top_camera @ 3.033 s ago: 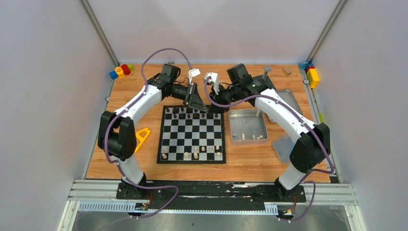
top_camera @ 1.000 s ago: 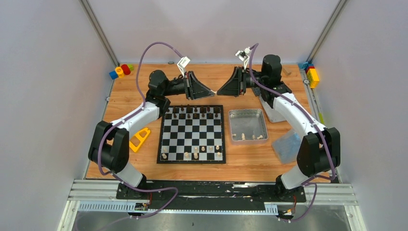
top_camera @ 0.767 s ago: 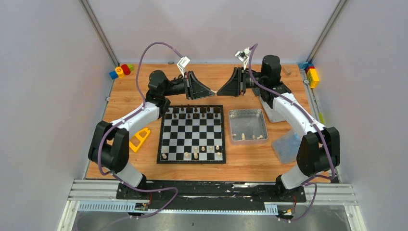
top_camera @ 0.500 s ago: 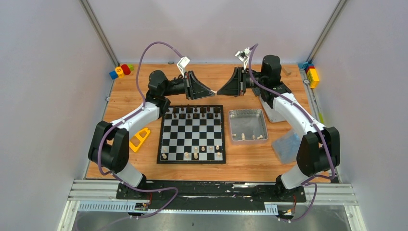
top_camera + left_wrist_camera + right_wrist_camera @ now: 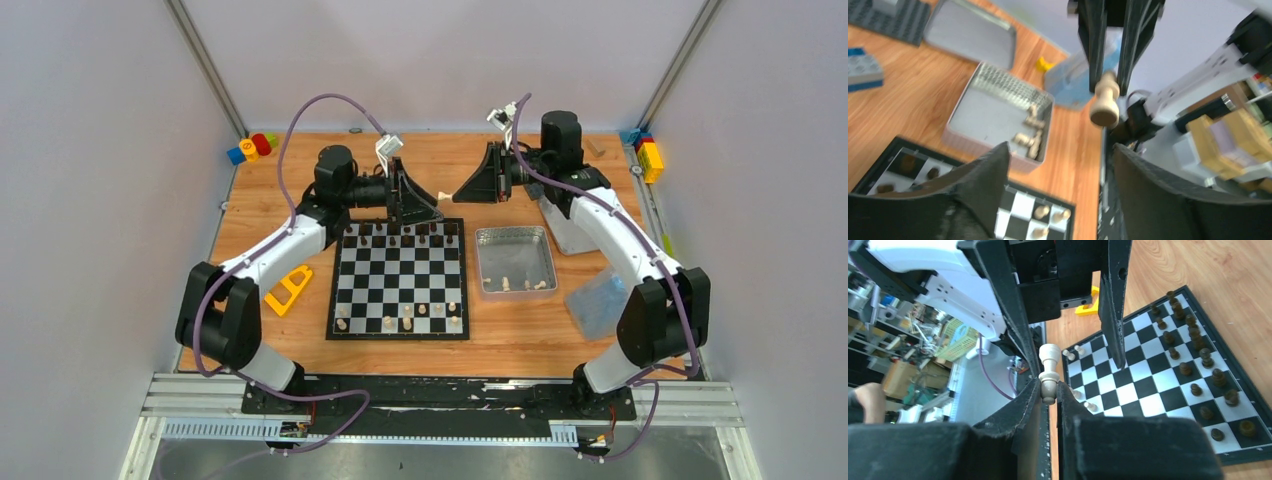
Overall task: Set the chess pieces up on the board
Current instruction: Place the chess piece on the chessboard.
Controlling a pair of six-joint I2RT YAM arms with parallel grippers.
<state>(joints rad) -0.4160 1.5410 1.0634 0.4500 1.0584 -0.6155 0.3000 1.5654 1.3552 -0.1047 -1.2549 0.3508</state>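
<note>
The board lies mid-table, with dark chess pieces on its far rows and several cream pieces on its near rows. My right gripper hangs above the far right corner of the board, shut on a cream pawn whose base points toward the left gripper; the pawn also shows in the left wrist view. My left gripper is open and empty, just left of and below the pawn, with its fingers wide apart. A few cream pieces lie in the silver tin.
A clear plastic bag lies right of the tin. A yellow object lies left of the board. Coloured bricks sit at the back left and back right. A tin lid and a grey studded plate lie behind.
The two gripper tips met in the air half a second ago. My left gripper has since swung down and back from the right one, jaws open. The right gripper keeps the pawn.
</note>
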